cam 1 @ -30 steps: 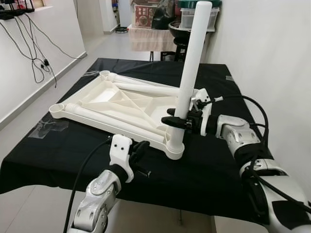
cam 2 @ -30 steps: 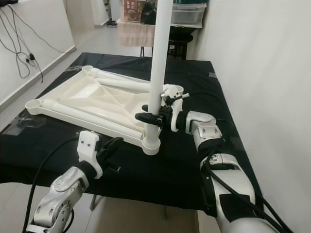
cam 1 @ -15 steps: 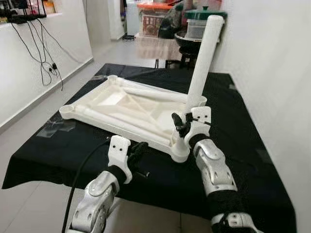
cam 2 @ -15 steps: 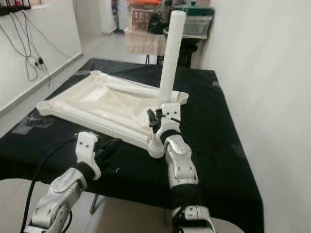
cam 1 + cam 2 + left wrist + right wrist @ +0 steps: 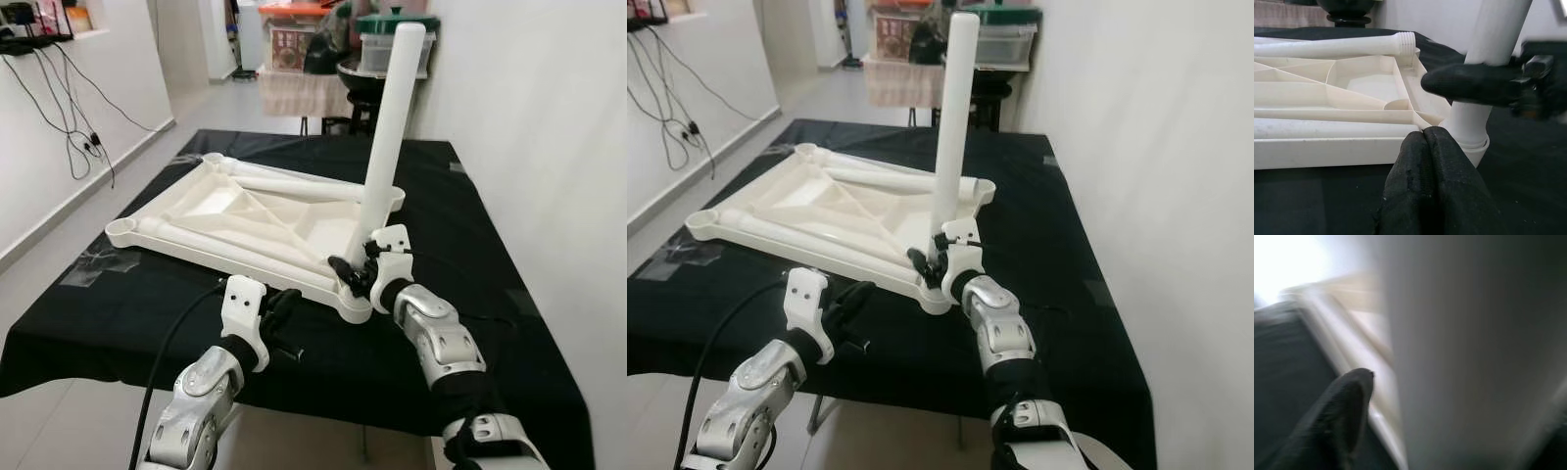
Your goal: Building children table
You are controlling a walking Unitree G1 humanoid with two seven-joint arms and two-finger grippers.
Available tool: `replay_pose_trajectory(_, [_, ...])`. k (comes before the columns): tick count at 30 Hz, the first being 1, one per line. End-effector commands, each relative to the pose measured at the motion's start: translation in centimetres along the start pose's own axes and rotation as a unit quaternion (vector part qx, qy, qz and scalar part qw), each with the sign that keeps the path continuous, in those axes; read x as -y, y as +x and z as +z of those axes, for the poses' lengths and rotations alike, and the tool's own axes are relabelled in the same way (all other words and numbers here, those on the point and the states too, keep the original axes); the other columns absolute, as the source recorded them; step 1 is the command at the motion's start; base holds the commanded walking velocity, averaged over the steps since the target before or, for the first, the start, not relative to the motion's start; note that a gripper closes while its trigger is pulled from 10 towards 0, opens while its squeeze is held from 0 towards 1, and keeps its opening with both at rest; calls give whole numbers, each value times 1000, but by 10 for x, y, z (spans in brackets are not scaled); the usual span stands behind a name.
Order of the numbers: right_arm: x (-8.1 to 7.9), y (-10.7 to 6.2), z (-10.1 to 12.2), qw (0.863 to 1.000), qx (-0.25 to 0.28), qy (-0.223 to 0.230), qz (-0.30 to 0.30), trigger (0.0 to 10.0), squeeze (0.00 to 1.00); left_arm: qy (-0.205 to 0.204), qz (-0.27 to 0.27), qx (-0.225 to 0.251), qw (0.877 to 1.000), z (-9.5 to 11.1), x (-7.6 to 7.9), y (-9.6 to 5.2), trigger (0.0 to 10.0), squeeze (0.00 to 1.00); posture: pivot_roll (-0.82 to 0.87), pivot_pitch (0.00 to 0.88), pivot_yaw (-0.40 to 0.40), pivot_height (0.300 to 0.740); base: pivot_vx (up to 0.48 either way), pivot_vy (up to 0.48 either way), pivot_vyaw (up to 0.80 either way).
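At the upright white leg (image 5: 388,127) low down, our right gripper (image 5: 355,269) has its black fingers open around it just above the corner socket of the upturned white tabletop (image 5: 245,220), which lies on the black-covered table (image 5: 460,245). Our left gripper (image 5: 279,311), fingers pressed together and empty, hovers just before the tabletop's near edge.

A white plastic tabletop (image 5: 235,211) lay upside down on a black cloth (image 5: 470,245), with one white leg (image 5: 387,127) standing upright in its near corner socket. The right gripper (image 5: 355,272) was open around the base of that leg. The left gripper (image 5: 279,311) hovered, fingers together, just beside the tabletop's near edge.
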State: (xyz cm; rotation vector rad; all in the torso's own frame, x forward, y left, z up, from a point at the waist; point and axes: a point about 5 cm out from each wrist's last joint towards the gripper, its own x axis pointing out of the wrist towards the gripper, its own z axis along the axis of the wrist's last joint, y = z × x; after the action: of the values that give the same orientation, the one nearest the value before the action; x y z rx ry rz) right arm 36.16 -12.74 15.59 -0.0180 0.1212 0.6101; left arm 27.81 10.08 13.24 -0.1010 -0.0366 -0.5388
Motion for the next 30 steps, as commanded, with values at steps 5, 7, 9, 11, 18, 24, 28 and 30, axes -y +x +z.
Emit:
replay_pose_trajectory(5, [-4, 4, 25, 979, 0, -71, 191, 10000, 0, 4, -3, -2, 1000, 1, 0, 0, 10000, 0, -2, 5, -41, 740, 0, 0, 0])
replay_pose_trajectory(7, [-1, 5, 27, 973, -6, -72, 220, 10000, 0, 4, -3, -2, 1000, 1, 0, 0, 10000, 0, -2, 5, -41, 740, 0, 0, 0])
replay_pose_trajectory(9, [1, 7, 30, 970, -14, -76, 233, 10000, 0, 3, -3, -2, 1000, 0, 1, 0, 10000, 0, 7, 7, -48, 740, 0, 0, 0])
replay_pose_trajectory(11, [4, 12, 37, 971, -10, -45, 236, 5294, 0, 3, -2, -2, 1000, 0, 1, 0, 10000, 0, 11, 9, -48, 740, 0, 0, 0])
replay_pose_trajectory(18, [10, 12, 36, 971, -20, -15, 236, 0, 0, 2, -3, -2, 1000, 1, 2, 0, 10000, 0, 12, 12, -51, 740, 0, 0, 0])
replay_pose_trajectory(24, [21, 5, 32, 977, -11, -9, 212, 0, 0, -1, -2, -1, 1000, 2, 2, -1, 10000, 0, -1, 25, -49, 740, 0, 0, 0])
replay_pose_trajectory(28, [27, -2, 14, 988, -18, 1, 154, 0, 0, -2, -2, 1, 1000, 3, 2, -1, 10000, 0, -15, 38, -47, 740, 0, 0, 0])
replay_pose_trajectory(30, [24, -8, -15, 992, -15, 41, -117, 0, 0, -2, -1, 1, 1000, 4, 1, -3, 10000, 0, -41, 53, -32, 740, 0, 0, 0])
